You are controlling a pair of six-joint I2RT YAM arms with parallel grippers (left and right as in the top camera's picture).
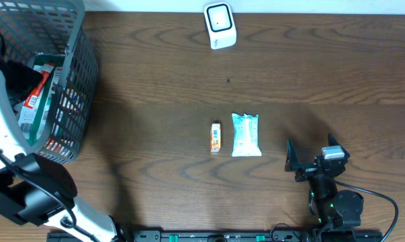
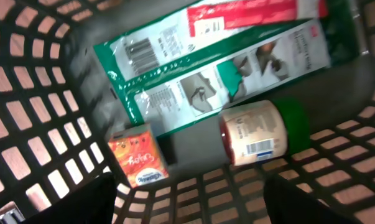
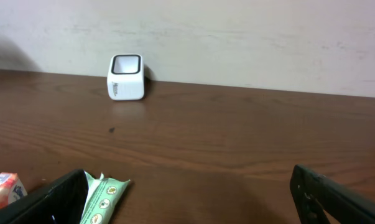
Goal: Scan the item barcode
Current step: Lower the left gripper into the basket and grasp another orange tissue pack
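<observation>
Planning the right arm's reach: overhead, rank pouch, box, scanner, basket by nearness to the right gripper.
1. Pouch, just left of the right gripper.
2. Box, left of the pouch.
3. Scanner, far edge, centre.
4. Basket, far left corner.

From overhead we are looking straight down on the whole table (image 1: 162, 74). At the left wrist we are peering closely down into the basket (image 2: 25, 93). At the right wrist we are gazing low across that table toward the scanner (image 3: 125, 77) and wall (image 3: 249, 31), sharing scanner and pale pouch (image 3: 103, 196) with overhead.
</observation>
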